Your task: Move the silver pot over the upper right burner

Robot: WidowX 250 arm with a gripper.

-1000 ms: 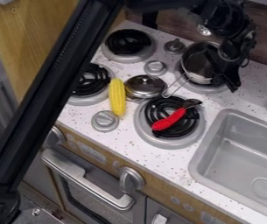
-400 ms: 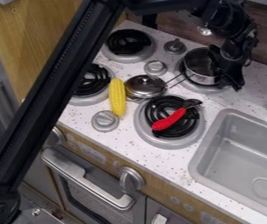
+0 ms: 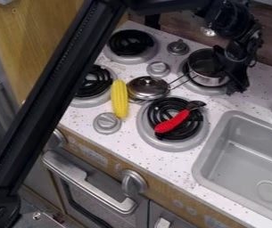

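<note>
1. A white worktop [image 3: 179, 171], flat and flecked with dark specks, is seen across the middle, its front edge faced with wood-grain panelling.
2. The black arm [image 3: 54, 89], long, straight and ribbed, is stretched between 12 and 8 o'clock.
3. A smooth grey sink [image 3: 204, 153] with rounded corners is set at 4 o'clock.
4. Round burners with black coils and grey rims are placed at 12 [image 3: 130, 59], 10 [image 3: 90, 101], 4 [image 3: 171, 144] and 2 o'clock [image 3: 212, 90], the last being the upper right burner.
5. The black pincer [image 3: 236, 82] is seen at 2 o'clock, at the right side of the pot; whether it is released or clenched cannot be told.
6. The silver pot [image 3: 209, 80], round, shiny and straight-walled, is seen over the upper right burner, its thin wire handle pointed towards 8 o'clock.
7. A domed, glossy lid [image 3: 148, 87] with a metallic rim is laid near 1 o'clock.
8. Yellow corn [image 3: 119, 98], long and bumpy, is laid at 11 o'clock.
9. A dark-headed utensil [image 3: 172, 122] with a ridged red handle is rested across the 4 o'clock burner.
10. Since the first frame, the pot has been brought closer to level and its handle end raised in view; since the second, it has been shifted only slightly.
</note>
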